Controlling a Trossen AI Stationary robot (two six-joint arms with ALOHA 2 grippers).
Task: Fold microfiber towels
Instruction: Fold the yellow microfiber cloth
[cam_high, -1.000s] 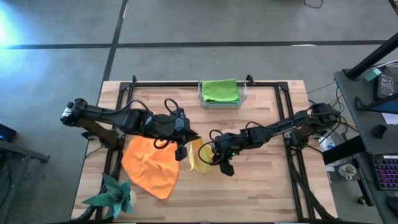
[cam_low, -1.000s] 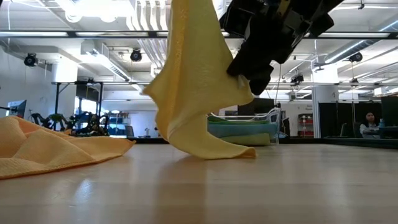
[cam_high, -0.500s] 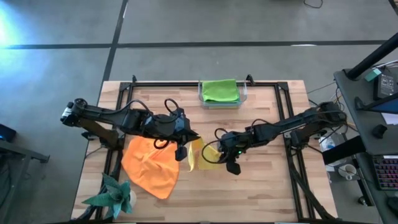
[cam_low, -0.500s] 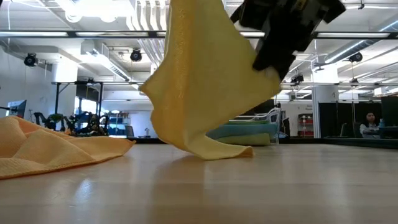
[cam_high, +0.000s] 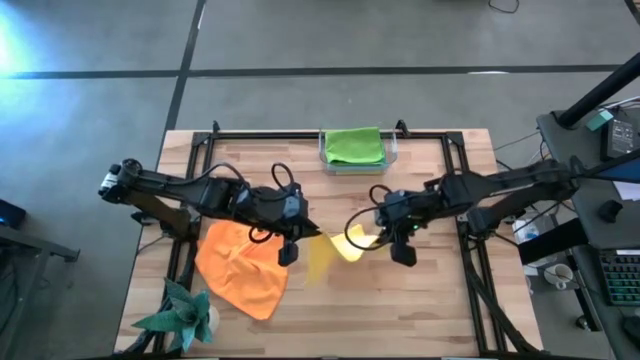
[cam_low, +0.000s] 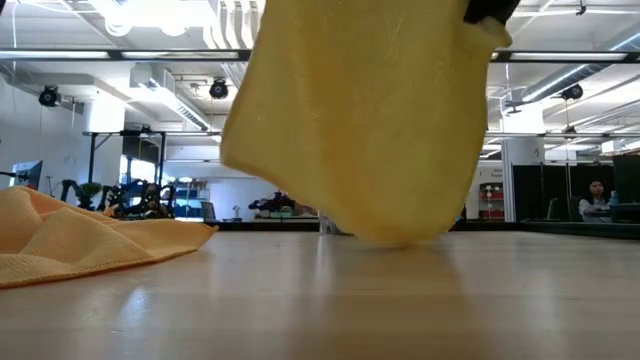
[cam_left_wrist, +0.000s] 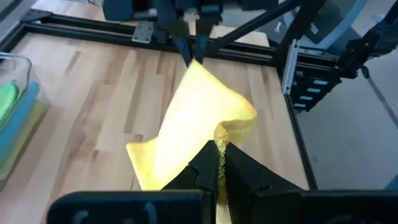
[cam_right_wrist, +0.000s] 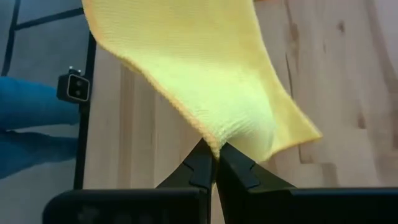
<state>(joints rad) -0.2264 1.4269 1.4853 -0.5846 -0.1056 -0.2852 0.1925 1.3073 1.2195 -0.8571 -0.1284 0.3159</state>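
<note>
Currently, soft yellow microfiber towel (cam_high: 335, 250): raised over mid wooden surface (cam_high: 440, 300), pinched at opposite edges by left gripper (cam_high: 303, 236) and right gripper (cam_high: 374, 238), both clamped on it. Crumpled orange microfiber towel (cam_high: 243, 266): left of yellow one. Folded lime green towel (cam_high: 353, 145): in clear tray (cam_high: 391, 158) beyond it.

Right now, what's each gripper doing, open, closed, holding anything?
Left gripper: shut on one corner of the yellow towel, lifted over the table.
Right gripper: shut on another corner of the same towel.
</note>
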